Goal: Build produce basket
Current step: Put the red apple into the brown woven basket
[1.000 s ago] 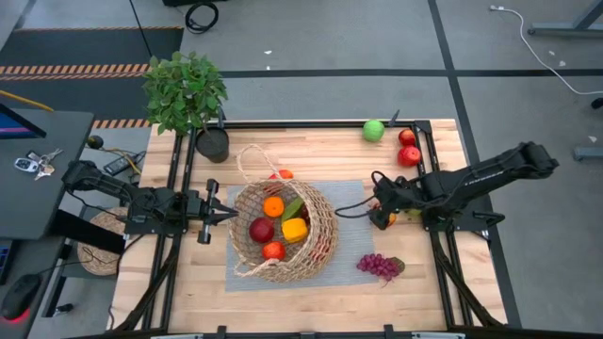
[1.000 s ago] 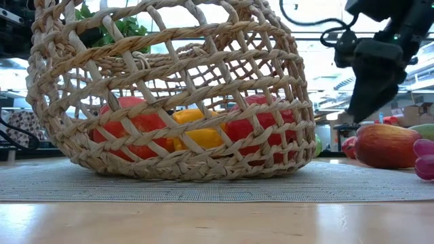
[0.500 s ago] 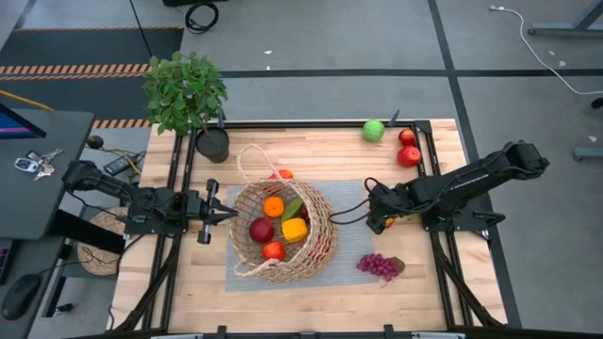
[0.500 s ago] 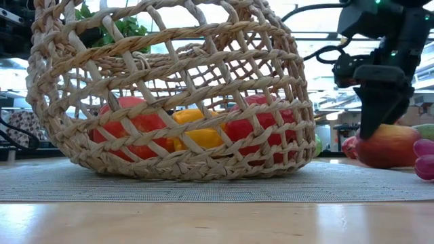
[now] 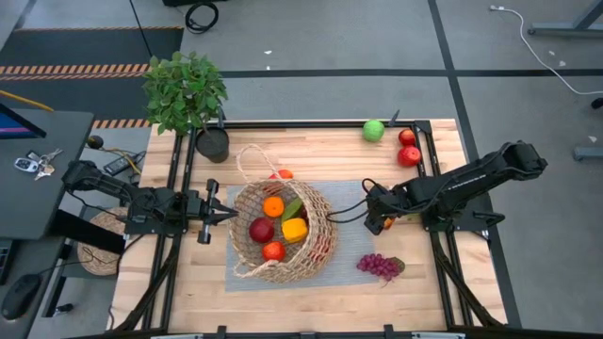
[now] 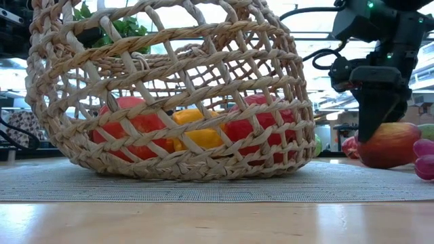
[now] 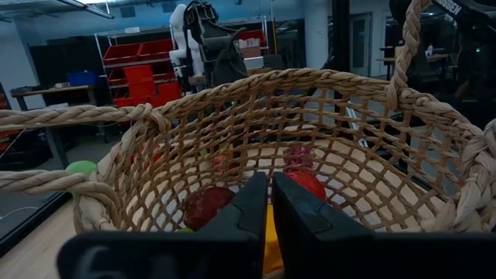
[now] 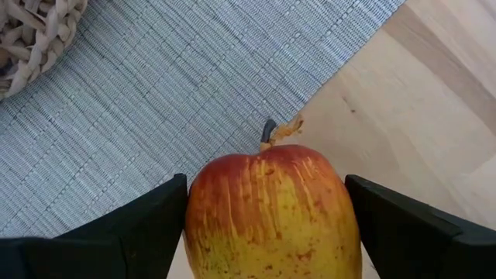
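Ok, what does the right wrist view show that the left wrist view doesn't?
Only the right wrist view shows the red-yellow apple between the right gripper and its open jaws, at the grey mat's edge. Only the left wrist view shows the basket's inside, with a dark red apple, past the left gripper, jaws shut. Both show the basket.

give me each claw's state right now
Left claw: shut, empty, at the basket rim.
Right claw: open, fingers on either side of the red-yellow apple at the mat edge, not clamped yet.
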Controlling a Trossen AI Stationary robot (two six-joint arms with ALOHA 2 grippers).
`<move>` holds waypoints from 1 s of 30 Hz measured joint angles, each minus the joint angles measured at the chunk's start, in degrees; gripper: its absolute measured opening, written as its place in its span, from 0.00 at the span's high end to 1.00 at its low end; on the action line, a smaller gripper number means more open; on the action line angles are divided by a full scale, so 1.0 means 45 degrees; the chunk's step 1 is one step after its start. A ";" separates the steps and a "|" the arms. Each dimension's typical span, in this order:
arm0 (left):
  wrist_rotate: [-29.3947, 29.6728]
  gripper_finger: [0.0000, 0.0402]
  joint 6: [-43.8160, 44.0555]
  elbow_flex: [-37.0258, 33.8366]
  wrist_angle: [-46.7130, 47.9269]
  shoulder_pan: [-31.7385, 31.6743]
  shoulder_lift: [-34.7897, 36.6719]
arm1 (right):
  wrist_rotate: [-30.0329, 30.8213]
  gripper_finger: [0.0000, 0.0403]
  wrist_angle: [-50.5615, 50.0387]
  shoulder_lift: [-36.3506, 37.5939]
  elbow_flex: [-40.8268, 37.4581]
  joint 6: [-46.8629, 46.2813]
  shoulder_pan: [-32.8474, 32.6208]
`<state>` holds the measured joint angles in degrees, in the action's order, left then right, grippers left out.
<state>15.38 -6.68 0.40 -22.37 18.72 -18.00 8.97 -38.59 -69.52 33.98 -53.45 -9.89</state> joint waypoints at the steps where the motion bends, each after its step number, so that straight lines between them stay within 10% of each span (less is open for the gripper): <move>1: 0.0000 0.93 -0.0005 0.0000 -0.0004 0.0000 0.0000 | 0.0000 0.14 0.0000 0.0000 0.0000 -0.0009 0.0000; 30: 0.0000 0.93 -0.0005 0.0003 -0.0005 -0.0005 0.0000 | 0.0529 0.14 0.0585 0.0621 0.0484 0.1198 -0.0019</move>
<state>15.38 -6.70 0.42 -22.39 18.70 -18.00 11.35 -35.96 -66.72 36.16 -48.06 -9.98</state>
